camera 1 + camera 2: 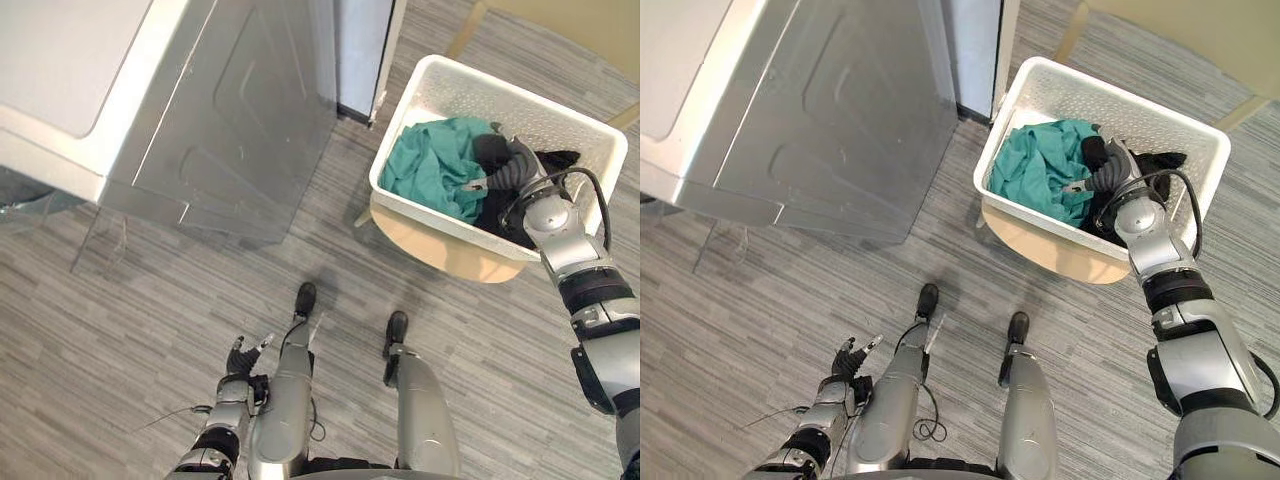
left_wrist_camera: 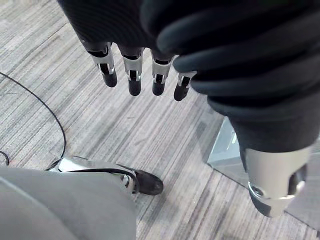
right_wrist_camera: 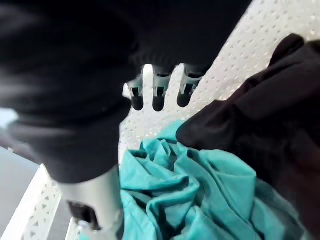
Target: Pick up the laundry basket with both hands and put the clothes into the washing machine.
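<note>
Right hand (image 1: pixel 504 168) over clothes (image 1: pixel 432 165), fingers (image 3: pixel 159 97) straight

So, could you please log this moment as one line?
right hand: open, inside laundry basket over teal garment | left hand: open, low, idle

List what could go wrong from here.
The right robot hand hangs open over the teal cloth inside the white perforated plastic basket, not at its rim: it may snag clothes. The left robot hand hangs low, far from it; a one-handed lift could tip the basket off its tan wooden seat.
</note>
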